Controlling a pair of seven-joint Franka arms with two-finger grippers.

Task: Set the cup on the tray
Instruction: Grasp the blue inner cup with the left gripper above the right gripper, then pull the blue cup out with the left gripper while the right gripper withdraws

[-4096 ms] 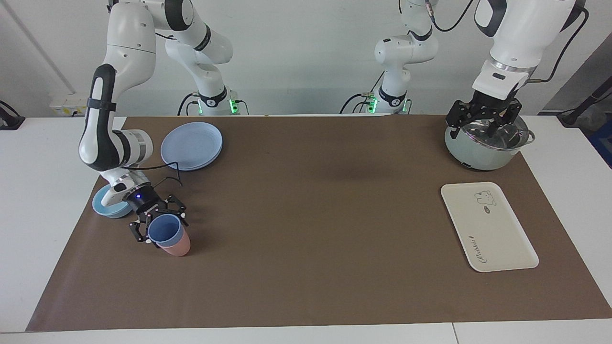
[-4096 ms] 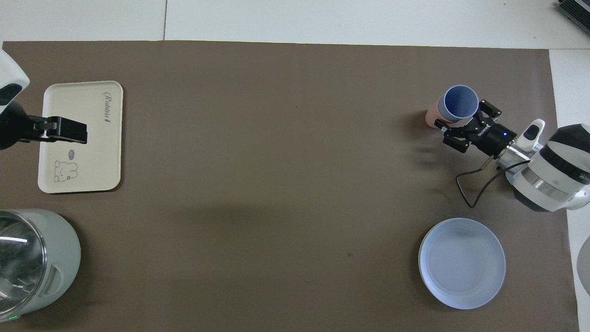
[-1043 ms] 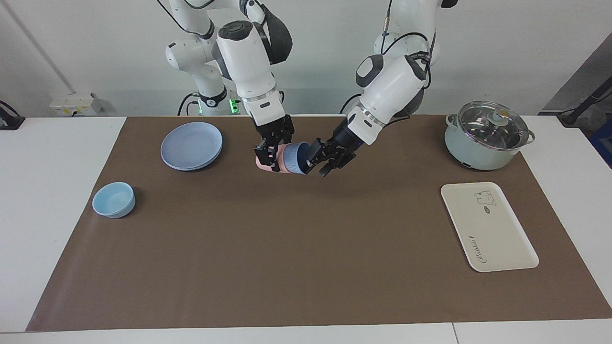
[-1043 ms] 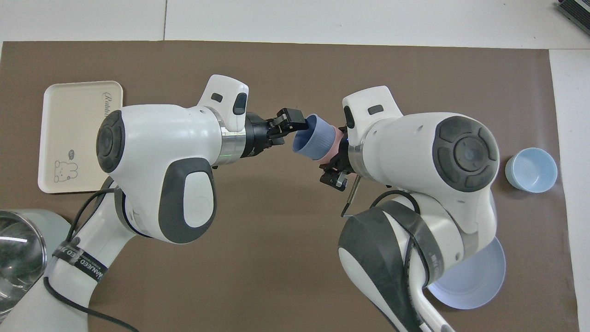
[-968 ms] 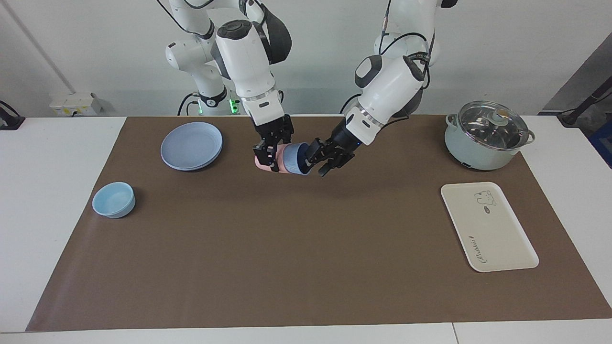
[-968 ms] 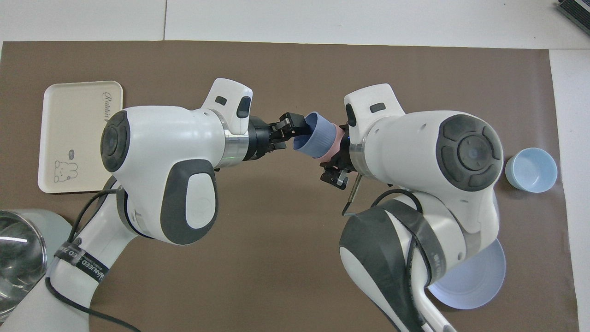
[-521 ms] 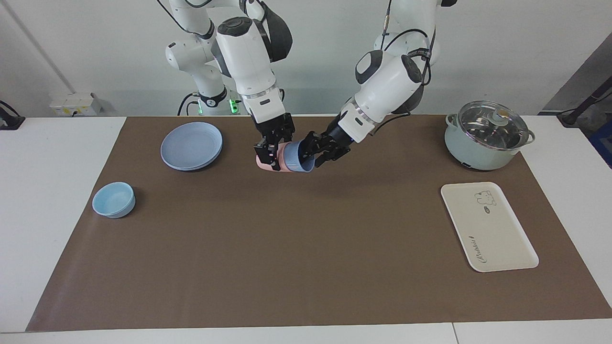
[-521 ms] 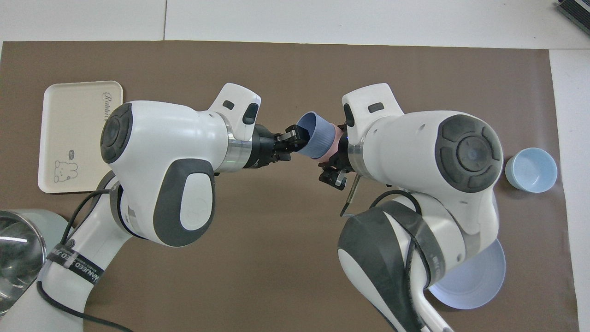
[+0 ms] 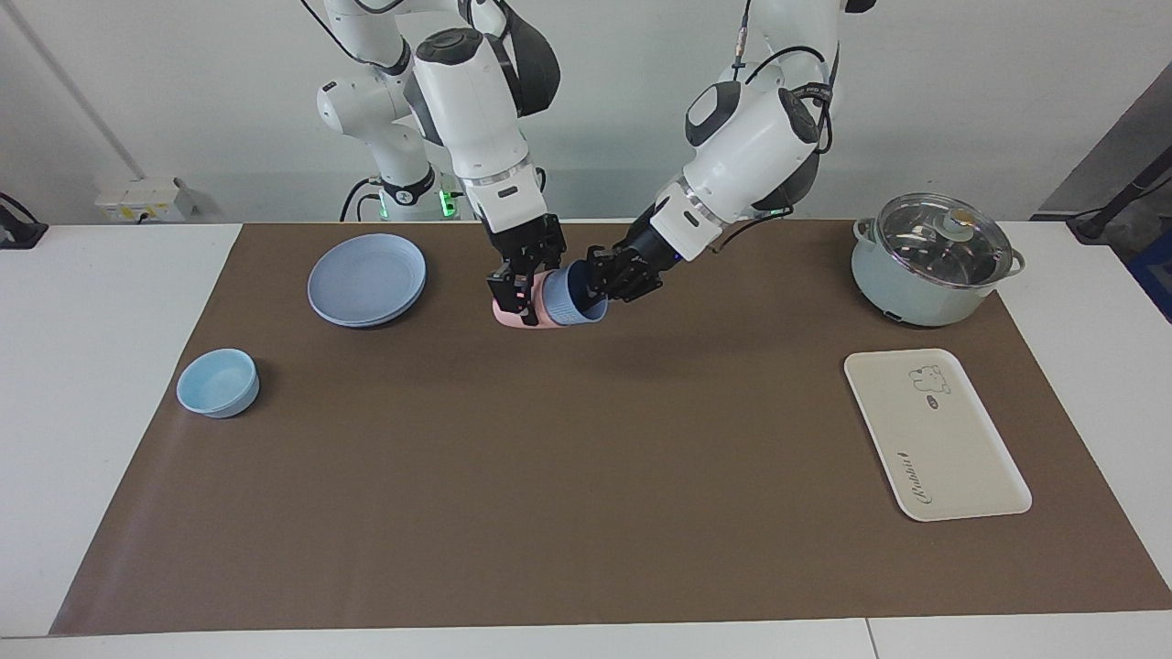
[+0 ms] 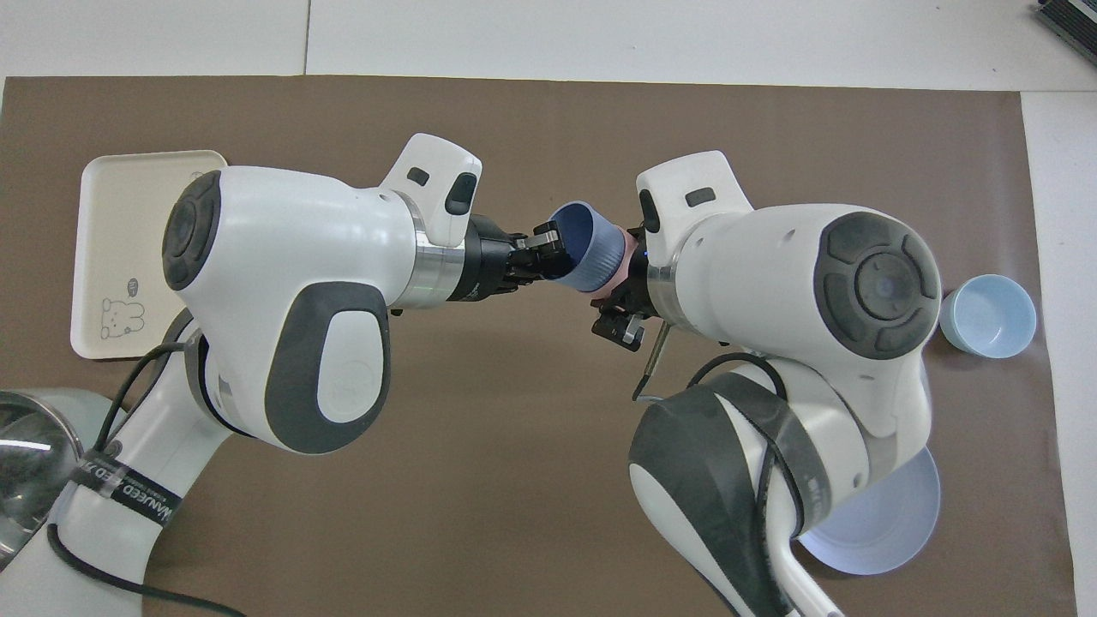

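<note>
Facing view: cup (image 9: pixel 574 302) nested in pink cup (image 9: pixel 509 313), held in air over worktop (image 9: pixel 586 513) mid, nearer robots' edge. Right end effector (image 9: pixel 518 295) clamped on pink cup; left end effector (image 9: pixel 612 276) clamped on cup rim. Tray (image 9: pixel 934 433) near left arm's end.

Overhead view: cup (image 10: pixel 591 248) between left end effector (image 10: pixel 543 252) & right end effector (image 10: pixel 624 296); tray (image 10: pixel 116 248) partly covered by left arm.

We read script lettering, apparently "Rabbit", on the flat cream-white rectangular tray (image 9: pixel 936 436), at its end farther from the robots. A black band (image 10: pixel 128 490) on the left arm carries white print, only partly legible.
</note>
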